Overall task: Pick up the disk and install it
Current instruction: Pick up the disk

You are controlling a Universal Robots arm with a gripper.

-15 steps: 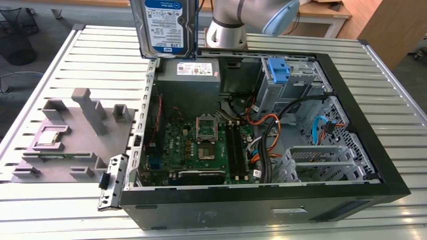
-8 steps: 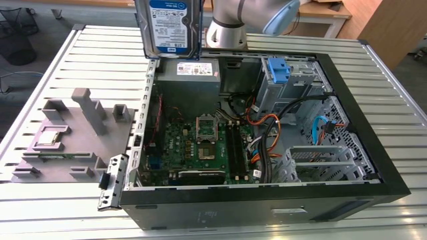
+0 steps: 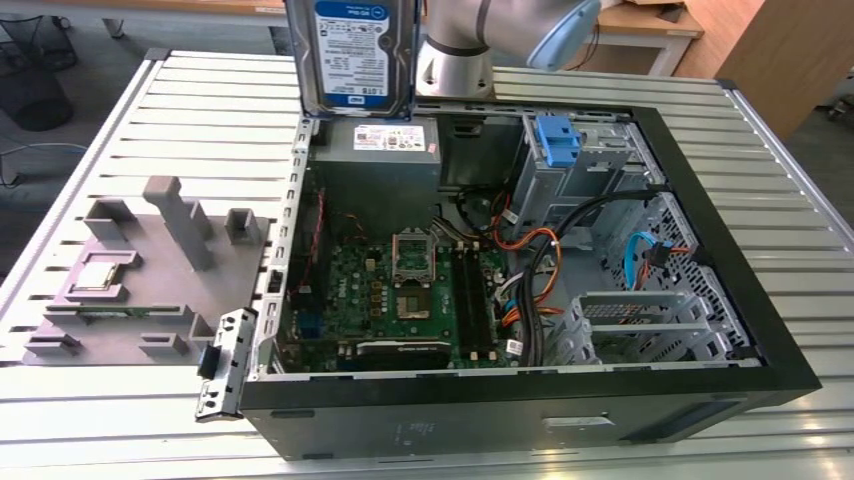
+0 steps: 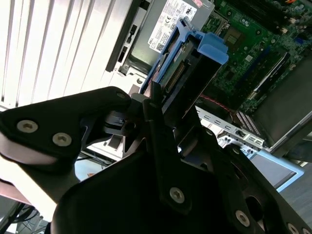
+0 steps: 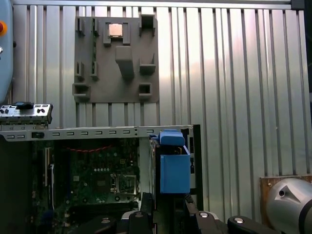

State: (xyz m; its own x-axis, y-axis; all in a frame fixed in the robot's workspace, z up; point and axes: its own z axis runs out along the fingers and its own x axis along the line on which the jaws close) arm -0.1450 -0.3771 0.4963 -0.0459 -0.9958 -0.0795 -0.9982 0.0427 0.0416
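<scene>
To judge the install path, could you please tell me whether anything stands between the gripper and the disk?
Nothing visible does: the gripper is shut on the disk, holding it upright just above the power supply box at one corner of the open computer case.

The disk (image 3: 354,55), silver with blue-banded white label and blue rails, hangs upright above the computer case (image 3: 534,420)
</scene>
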